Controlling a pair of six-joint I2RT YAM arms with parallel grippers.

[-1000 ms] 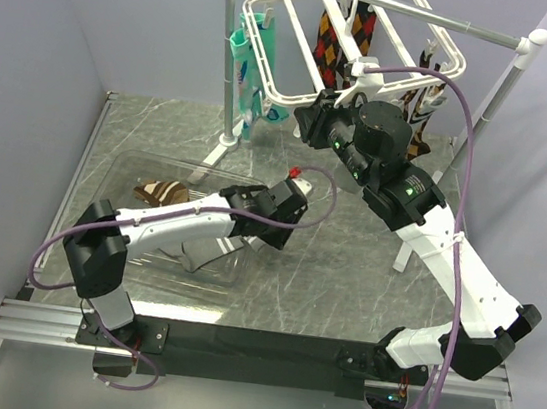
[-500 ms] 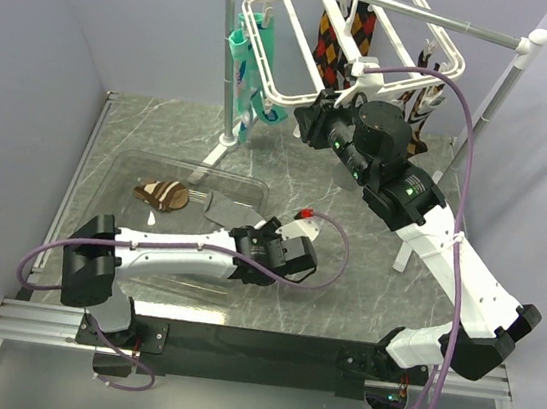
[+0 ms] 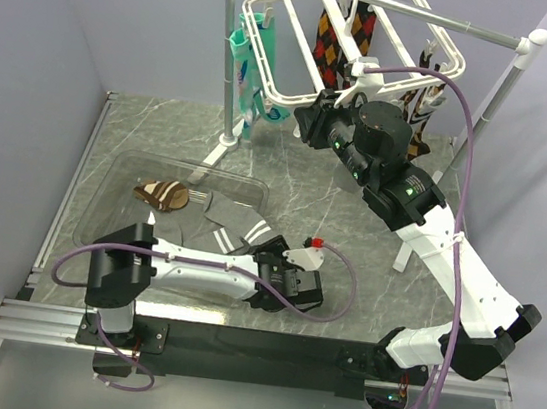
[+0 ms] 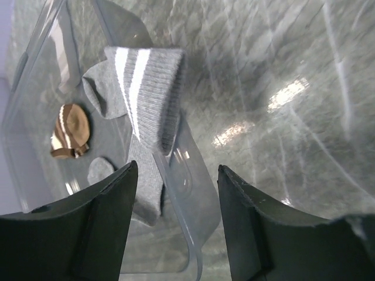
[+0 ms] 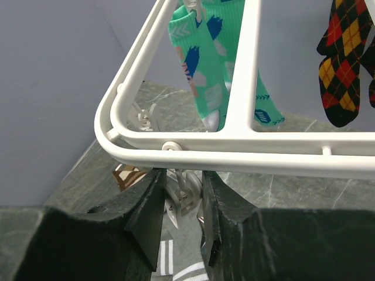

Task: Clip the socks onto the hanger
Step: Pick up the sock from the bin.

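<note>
The grey socks [image 3: 238,221] with white stripes lie draped over the right rim of the clear tray [image 3: 115,179]; they also show in the left wrist view [image 4: 146,88]. My left gripper [image 3: 277,272] is open and empty, low by the tray's near right corner, whose rim sits between its fingers [image 4: 263,228]. The white hanger [image 3: 278,92] hangs from the rail at the back. My right gripper [image 3: 311,124] is shut on a small white clip [image 5: 188,196] just under the hanger's frame bar [image 5: 246,149].
A brown striped sock [image 3: 161,193] lies in the tray. Teal patterned socks [image 5: 214,70] and dark argyle socks [image 5: 345,70] hang from the hanger. The rail stand's white poles [image 3: 226,57] stand at the back left and at the right [image 3: 497,98].
My left gripper has moved a little toward the near edge and opened wider, leaving the grey socks on the tray's rim. The right arm has not moved.
</note>
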